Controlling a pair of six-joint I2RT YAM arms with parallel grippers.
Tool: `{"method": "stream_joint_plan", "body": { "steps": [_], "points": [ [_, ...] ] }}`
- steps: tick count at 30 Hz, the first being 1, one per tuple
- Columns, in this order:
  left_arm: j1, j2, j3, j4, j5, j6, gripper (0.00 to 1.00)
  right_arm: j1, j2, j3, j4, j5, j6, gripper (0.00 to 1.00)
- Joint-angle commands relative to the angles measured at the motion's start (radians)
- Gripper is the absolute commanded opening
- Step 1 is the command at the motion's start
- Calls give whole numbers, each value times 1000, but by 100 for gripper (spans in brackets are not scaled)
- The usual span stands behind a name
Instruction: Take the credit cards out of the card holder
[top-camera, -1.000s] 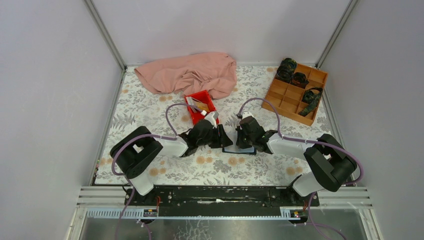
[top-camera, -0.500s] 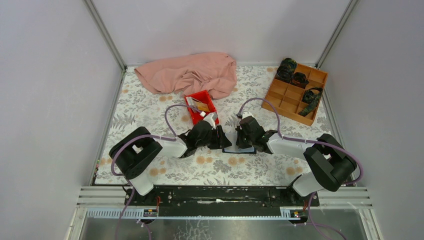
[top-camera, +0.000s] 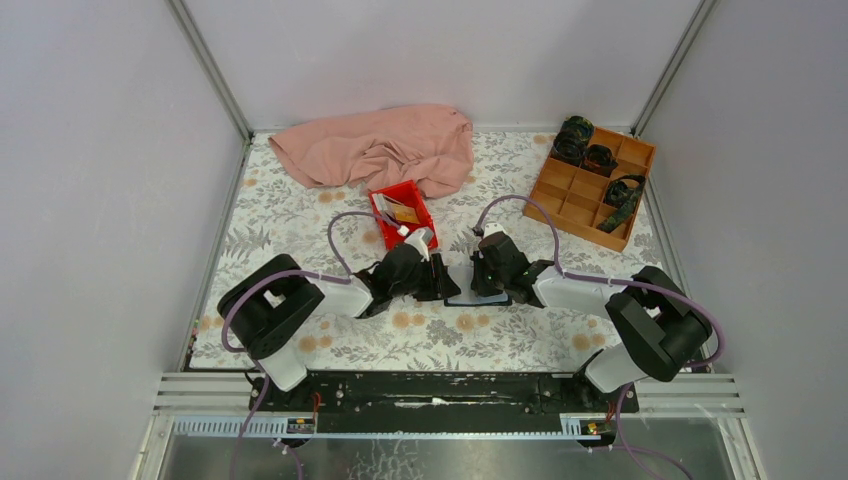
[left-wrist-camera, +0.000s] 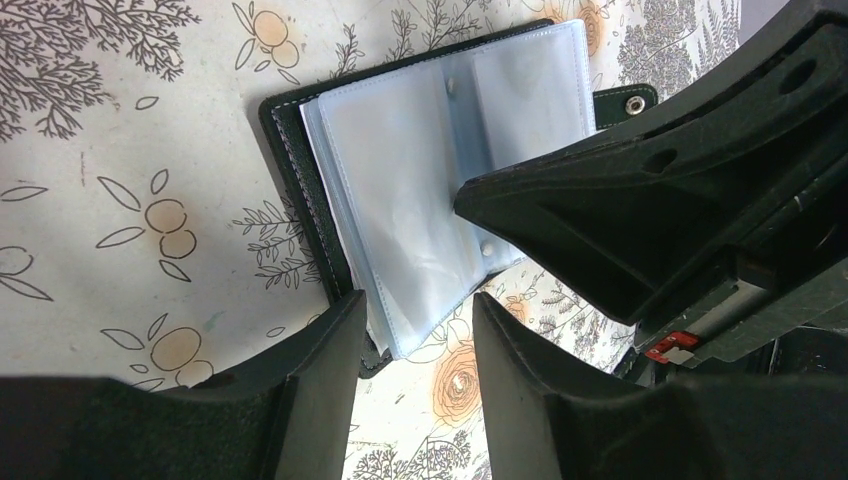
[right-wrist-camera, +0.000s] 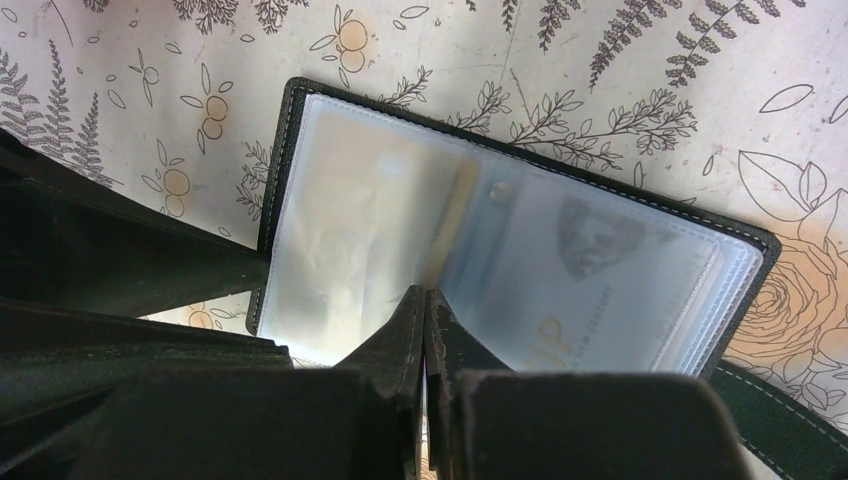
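Set on a desk (top-camera: 290, 215) covered in matt floral print, with a limp, rumpled pink cloth (top-camera: 380, 145) heaped at the far side and a rigid wooden compartment box (top-camera: 575, 205) of dark bundled items at the far right, both well apart from the work. Just beyond the left arm, a shallow red plastic tray (top-camera: 377, 205) holding loose cards (top-camera: 405, 212), one orange and others pale, probably serving as the drop spot for removed cards. At mid-desk, between the two wrists, the card holder (left-wrist-camera: 292, 170), lying open and flat: black grained cover with pale stitching round the edge, soft and bendable by the look of it, wrapped round a stack of glossy, cloudy clear plastic sleeves (left-wrist-camera: 420, 190). Left jaws parted, straddling the near corner of the sleeve stack without clamping it, seemingly poised to catch a leaf or a card edge. Right jaws closed tight, tips down on the sleeves near the spine, likely pinning the holder against sliding on the slick print; cannot tell about any thin leaf nipped between them. Through the right-hand pocket in the right wrist view, a pale credit card (right-wrist-camera: 590, 270) with a face and gold lettering, not yet out; beside the spine, a blurred orange-gold strip (right-wrist-camera: 455, 215), perhaps another card seen on edge. Smallest of all, a black strap with a metal snap (left-wrist-camera: 625, 100), splayed off the cover's side.
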Motion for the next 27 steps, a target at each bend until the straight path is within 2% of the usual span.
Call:
{"method": "stream_joint_plan", "body": {
  "steps": [1, 23, 27],
  "points": [
    [-5, -17, -14, 43, -12, 9, 51, 2, 22, -4, 5, -7, 4, 0],
    [-32, 75, 72, 145, 77, -49, 51, 1, 11, -16, 5, -14, 1, 0],
    [-36, 75, 76, 151, 75, -55, 48, 1, 5, -16, 6, -17, 2, 0]
  ]
}}
